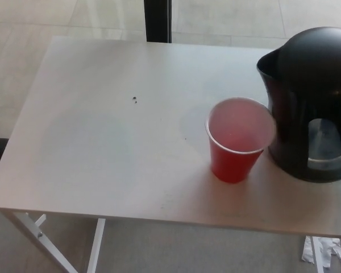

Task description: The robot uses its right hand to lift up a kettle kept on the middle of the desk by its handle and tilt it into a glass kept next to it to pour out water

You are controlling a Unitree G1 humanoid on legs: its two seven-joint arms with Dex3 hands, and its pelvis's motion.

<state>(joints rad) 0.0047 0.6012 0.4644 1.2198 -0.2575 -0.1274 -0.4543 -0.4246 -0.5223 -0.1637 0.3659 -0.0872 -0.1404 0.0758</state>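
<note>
Black kettle [307,96] beside red cup [238,139]; hands unseen.

Cup [238,142] on table [102,142], kettle [310,105] just right.

Kettle [307,102]: black plastic, glossy, smooth dome lid, clear level window low on its side. Cup [238,139]: thin red plastic, slight sheen, paler inside. Tabletop [102,131]: pale, matt, smooth, faint smudges. Legs [40,236]: white-painted metal. Floor [34,17]: large pale tiles, mild gloss.
</note>
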